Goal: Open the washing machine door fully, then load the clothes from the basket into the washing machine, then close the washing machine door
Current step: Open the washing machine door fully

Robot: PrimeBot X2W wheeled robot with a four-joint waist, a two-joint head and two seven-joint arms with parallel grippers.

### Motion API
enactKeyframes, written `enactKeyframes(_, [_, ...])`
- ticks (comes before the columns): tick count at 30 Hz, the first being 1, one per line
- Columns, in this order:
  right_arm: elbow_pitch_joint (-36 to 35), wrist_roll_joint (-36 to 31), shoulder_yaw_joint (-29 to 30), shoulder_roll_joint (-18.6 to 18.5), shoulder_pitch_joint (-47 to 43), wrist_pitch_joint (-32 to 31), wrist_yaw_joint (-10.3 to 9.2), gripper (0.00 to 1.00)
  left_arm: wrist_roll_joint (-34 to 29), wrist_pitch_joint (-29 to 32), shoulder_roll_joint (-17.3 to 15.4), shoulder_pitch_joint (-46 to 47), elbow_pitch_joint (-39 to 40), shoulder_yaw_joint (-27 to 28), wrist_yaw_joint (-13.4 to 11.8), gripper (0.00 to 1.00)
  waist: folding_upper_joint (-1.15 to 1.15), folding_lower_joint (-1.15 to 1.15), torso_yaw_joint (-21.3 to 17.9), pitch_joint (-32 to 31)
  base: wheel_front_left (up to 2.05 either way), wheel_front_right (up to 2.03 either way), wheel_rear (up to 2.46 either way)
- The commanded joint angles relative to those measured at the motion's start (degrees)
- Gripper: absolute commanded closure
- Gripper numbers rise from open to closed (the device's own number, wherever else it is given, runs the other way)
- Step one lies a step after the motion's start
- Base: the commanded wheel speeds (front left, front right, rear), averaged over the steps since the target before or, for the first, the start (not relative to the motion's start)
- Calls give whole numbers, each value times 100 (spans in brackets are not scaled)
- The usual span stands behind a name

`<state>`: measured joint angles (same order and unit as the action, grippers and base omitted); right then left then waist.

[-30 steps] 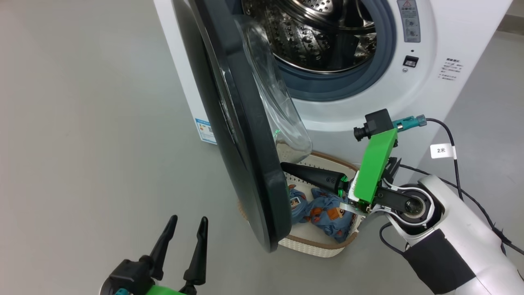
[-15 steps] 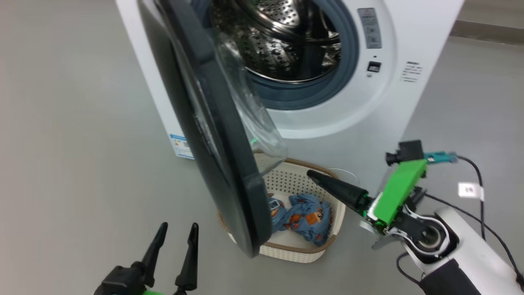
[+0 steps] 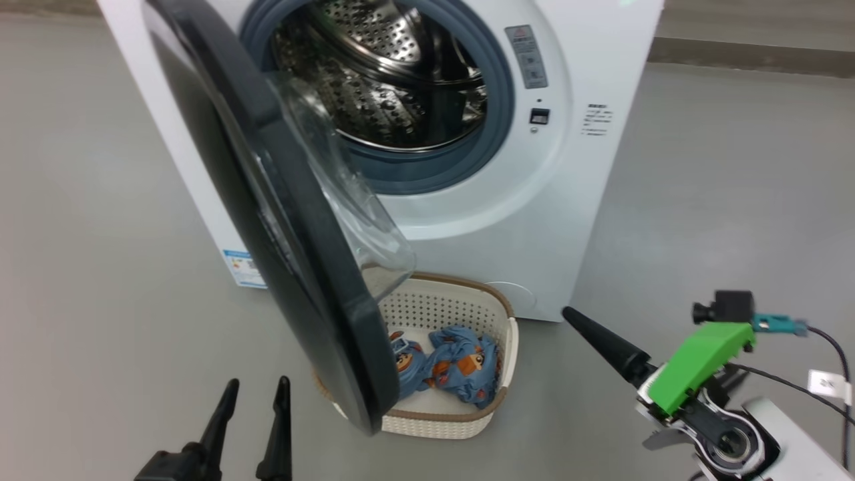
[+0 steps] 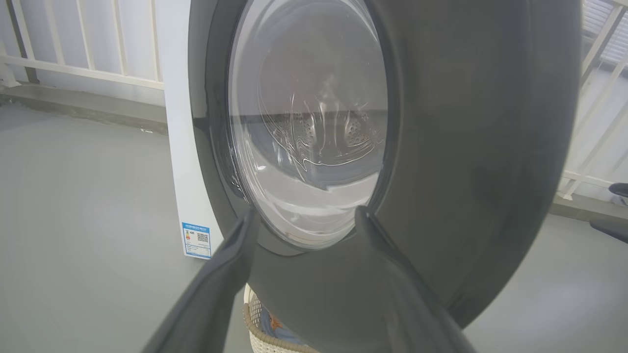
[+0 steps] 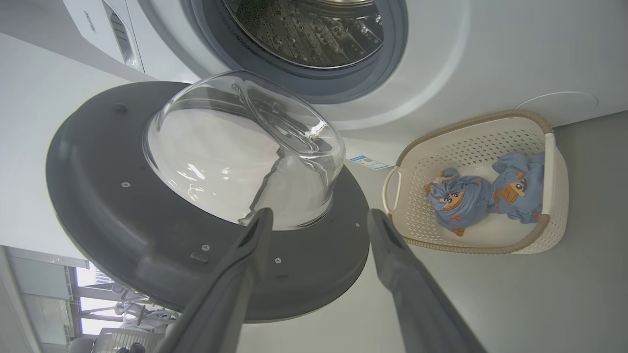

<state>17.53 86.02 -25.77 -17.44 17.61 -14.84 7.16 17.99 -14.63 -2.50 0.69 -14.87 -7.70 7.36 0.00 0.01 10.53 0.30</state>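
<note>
Washing machine door: glossy black rim, swung partly out from the washing machine, and seen nearly edge-on in the head view, where it ran from the upper left down to the lower centre. Its clear glass bowl window bulged towards the opening.

Drum: perforated steel, exposed at upper centre and ringed by a grey gasket.

Basket: cream, perforated, with a brown rim. It stood on the grey floor just in front of the machine's lower panel, at lower centre. The door's bottom edge overlapped its left part in the head view.

Clothes: two blue printed bundles lying side by side inside the basket, touching each other.

Energy label: blue, on the machine's lower corner, left of the door.

Left gripper: at the lower left, fingers moderately spread with nothing between them. In its wrist view they pointed at the door's outer face. Whether they touched it could not be told.

Right gripper: at the lower right of the head view, well apart from the basket. Its fingers were wide and empty, and in its wrist view they were aimed at the door's inner side, with the basket at the right.
</note>
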Motion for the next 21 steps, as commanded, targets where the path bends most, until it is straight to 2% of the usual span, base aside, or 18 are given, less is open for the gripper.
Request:
enactKeyframes(1, [-122,-42,-50,-97,-19,93,33,0,-54,-37,-46,27,172,203,13,0,0,0,-104,-40,0,0,0])
enactKeyframes(10, [69,-230,-186,-396,-329,1357,33,0,-76,-37,-70,-122,257,498,13,0,0,0,-509,-76,0,0,0])
enactKeyframes(21, [475,-613,-826,-773,-370,2712,33,0,-84,-37,-70,-156,281,635,13,0,0,0,-780,-95,0,0,0])
